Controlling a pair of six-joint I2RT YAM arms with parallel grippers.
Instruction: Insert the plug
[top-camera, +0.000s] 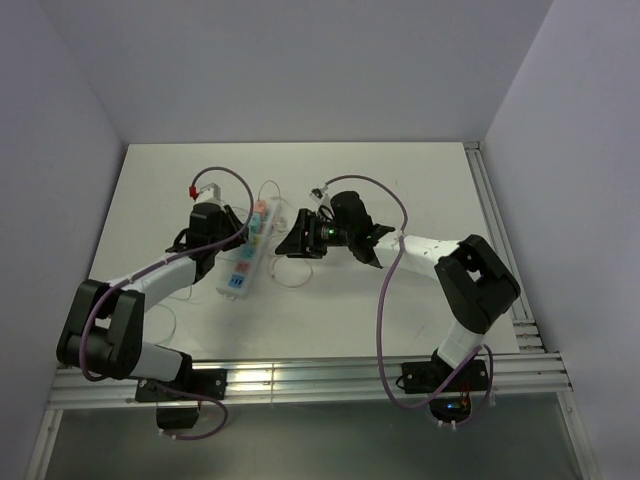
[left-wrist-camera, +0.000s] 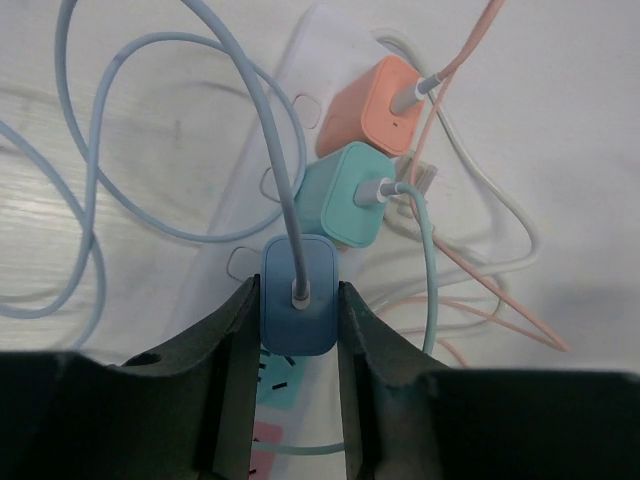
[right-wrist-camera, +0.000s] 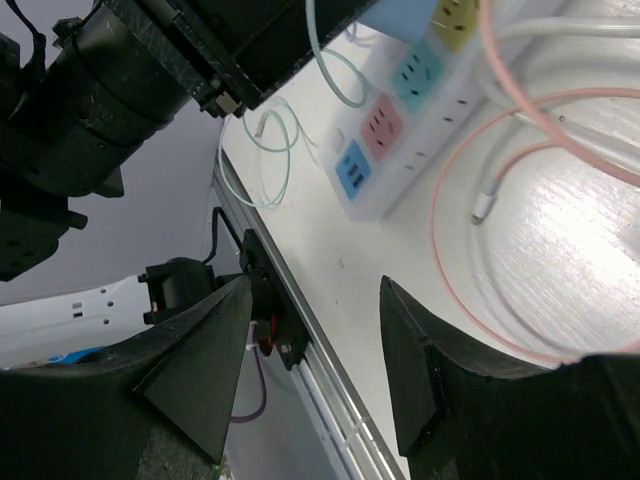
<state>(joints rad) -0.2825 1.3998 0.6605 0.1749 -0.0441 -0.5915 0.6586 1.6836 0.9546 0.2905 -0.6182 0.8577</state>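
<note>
A blue plug (left-wrist-camera: 300, 322) with a grey-blue cable sits between the fingers of my left gripper (left-wrist-camera: 297, 292), which is shut on its two sides. It is held above the white power strip (left-wrist-camera: 232, 215), close to a teal plug (left-wrist-camera: 345, 195) and an orange plug (left-wrist-camera: 378, 105) that stand plugged into the strip; its prongs are hidden. In the top view my left gripper (top-camera: 240, 232) is over the strip (top-camera: 240, 262). My right gripper (top-camera: 298, 245) hovers just right of the strip, open and holding nothing (right-wrist-camera: 315, 330).
Loose cables lie around the strip: pale blue loops (left-wrist-camera: 90, 200), a pink cable (right-wrist-camera: 470, 200) and a white one (left-wrist-camera: 510, 220). The right wrist view shows free coloured sockets (right-wrist-camera: 385, 125) and the table's metal front rail (right-wrist-camera: 320, 350).
</note>
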